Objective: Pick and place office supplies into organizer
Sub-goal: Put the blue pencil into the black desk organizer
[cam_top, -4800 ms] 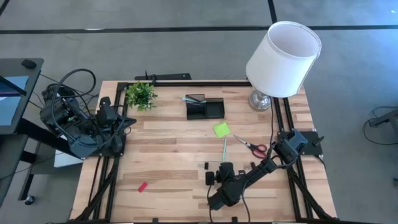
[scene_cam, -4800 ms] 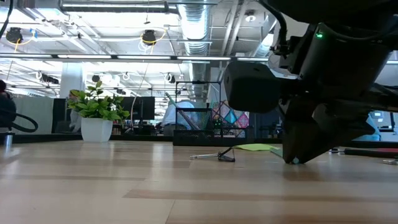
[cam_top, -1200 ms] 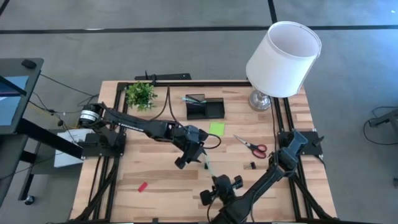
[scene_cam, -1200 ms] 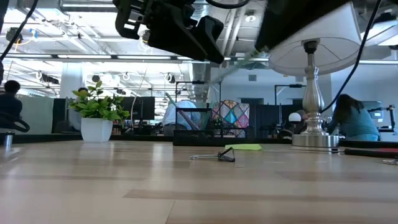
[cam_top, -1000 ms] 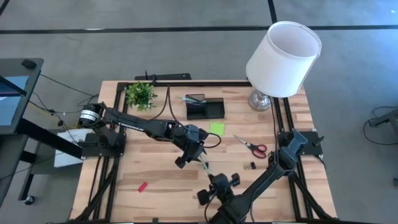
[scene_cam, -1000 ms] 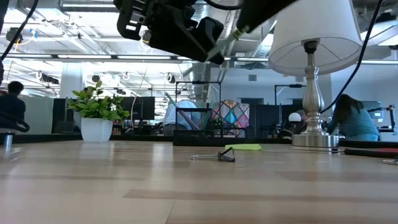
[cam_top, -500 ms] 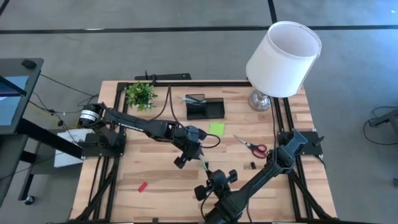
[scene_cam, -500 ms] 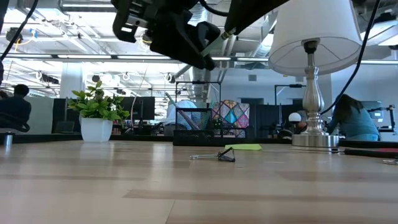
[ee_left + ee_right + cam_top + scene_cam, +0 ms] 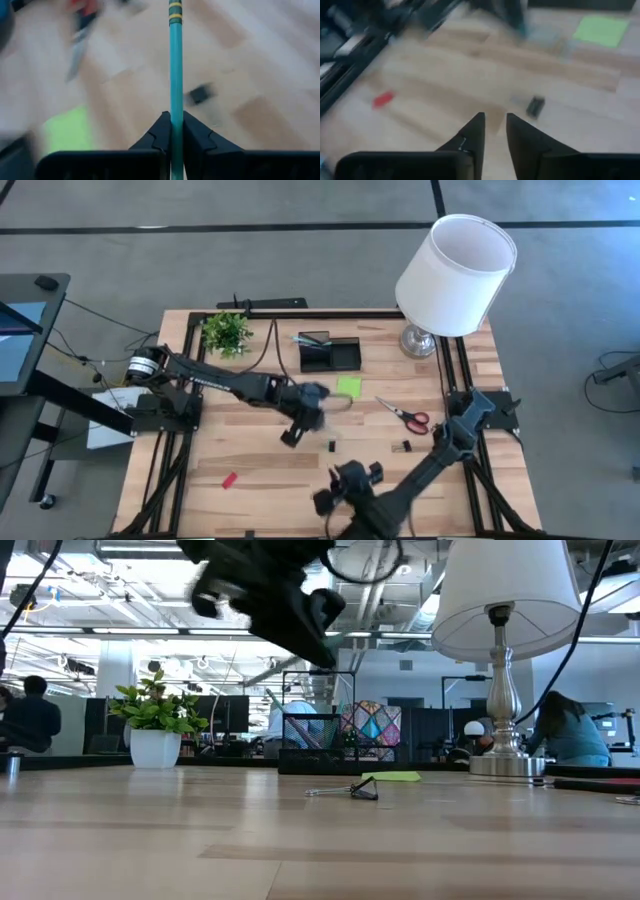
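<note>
My left gripper is clamped on the teal pen — end-on, for the organizer. My right gripper — seemingly empty — stands slightly parted, near.

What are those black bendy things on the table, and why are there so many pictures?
They are two robot arms tidying a desk. One camera looks down from above, one sits at table height, and one rides on each wrist. The left gripper has its jaws shut on a teal pen, held above the wooden table. The right gripper near the front edge holds nothing, its jaws a little apart. On the table lie red-handled scissors, a green sticky-note pad, a red eraser and small black clips. At the back stand the black organizer, a small plant and a lamp.
</note>
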You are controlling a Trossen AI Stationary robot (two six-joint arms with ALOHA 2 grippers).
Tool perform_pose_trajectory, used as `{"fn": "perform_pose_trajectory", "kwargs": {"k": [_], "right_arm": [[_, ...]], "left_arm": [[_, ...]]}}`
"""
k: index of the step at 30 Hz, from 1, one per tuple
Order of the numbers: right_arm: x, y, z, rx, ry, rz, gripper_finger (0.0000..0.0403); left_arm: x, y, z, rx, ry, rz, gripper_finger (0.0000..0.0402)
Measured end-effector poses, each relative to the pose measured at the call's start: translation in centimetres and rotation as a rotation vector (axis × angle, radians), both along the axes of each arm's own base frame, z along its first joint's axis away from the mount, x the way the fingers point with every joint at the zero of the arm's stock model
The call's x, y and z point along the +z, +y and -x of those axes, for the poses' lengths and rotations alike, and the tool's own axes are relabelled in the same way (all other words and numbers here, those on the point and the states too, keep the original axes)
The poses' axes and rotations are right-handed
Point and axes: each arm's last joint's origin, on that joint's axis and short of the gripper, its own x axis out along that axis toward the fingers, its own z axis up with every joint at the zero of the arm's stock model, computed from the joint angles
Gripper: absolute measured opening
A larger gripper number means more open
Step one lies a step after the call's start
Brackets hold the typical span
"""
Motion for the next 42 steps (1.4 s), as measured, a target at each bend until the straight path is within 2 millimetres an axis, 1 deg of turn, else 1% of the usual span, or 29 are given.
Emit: {"fn": "perform_pose_trajectory", "kwargs": {"k": [3,5,7,9,11,13,16,18,21,23,24,26,28,30,33,35,38,40,42], "right_arm": [[1.7,0.9,0.9,0.049,-0.029,-0.110,0.0089],[3.4,1.2,1.8,0.070,-0.036,-0.182,0.0091],[5.3,1.3,2.9,0.084,-0.061,-0.218,0.0090],[7.1,1.3,4.2,0.098,-0.107,-0.224,0.0085],[8.8,1.0,5.3,0.116,-0.156,-0.207,0.0079],[10.6,0.3,6.2,0.136,-0.204,-0.164,0.0073],[12.8,-0.6,7.2,0.174,-0.278,-0.066,0.0066],[14.0,-1.0,7.4,0.199,-0.320,0.009,0.0063],[15.2,-1.5,8.0,0.222,-0.360,0.136,0.0063],[15.8,-2.0,8.1,0.225,-0.364,0.203,0.0063],[15.8,-2.3,8.0,0.225,-0.356,0.237,0.0063],[15.8,-2.7,7.9,0.235,-0.324,0.292,0.0062],[15.7,-3.2,7.7,0.237,-0.289,0.333,0.0062],[15.7,-3.8,7.7,0.236,-0.254,0.365,0.0062],[15.8,-4.4,7.3,0.257,-0.198,0.424,0.0062],[16.2,-4.8,7.4,0.276,-0.171,0.477,0.0062],[17.6,-5.8,8.0,0.283,-0.157,0.544,0.0062],[18.6,-6.5,8.7,0.291,-0.150,0.575,0.0062],[19.6,-7.3,9.3,0.295,-0.148,0.586,0.0062]], "left_arm": [[0.6,0.4,-0.2,0.082,0.004,-0.010,0.0010],[1.3,0.4,-0.4,0.125,0.002,0.009,0.0010],[2.3,1.0,-0.6,0.177,-0.022,0.031,0.0009],[3.9,2.2,-1.0,0.235,-0.075,0.051,0.0009],[5.7,3.8,-1.1,0.317,-0.121,0.083,0.0009],[7.7,6.0,-0.8,0.410,-0.176,0.140,0.0009],[10.3,10.2,0.9,0.541,-0.263,0.260,0.0009],[12.1,12.8,2.5,0.589,-0.330,0.342,0.0010],[14.8,15.5,4.9,0.591,-0.474,0.403,0.0010],[15.8,16.6,6.0,0.562,-0.600,0.414,0.0010],[15.9,17.2,6.3,0.543,-0.661,0.424,0.0010],[15.6,18.0,6.8,0.519,-0.751,0.467,0.0010],[14.6,18.5,7.0,0.509,-0.827,0.507,0.0010],[12.9,18.6,7.2,0.506,-0.886,0.543,0.0010],[9.1,18.6,7.3,0.504,-0.986,0.564,0.0010],[7.0,18.5,7.5,0.505,-1.075,0.555,0.0010],[4.7,18.7,7.6,0.548,-1.161,0.526,0.0010],[3.0,19.3,7.1,0.599,-1.142,0.507,0.0010],[1.8,20.1,6.1,0.615,-1.109,0.492,0.0010]]}}
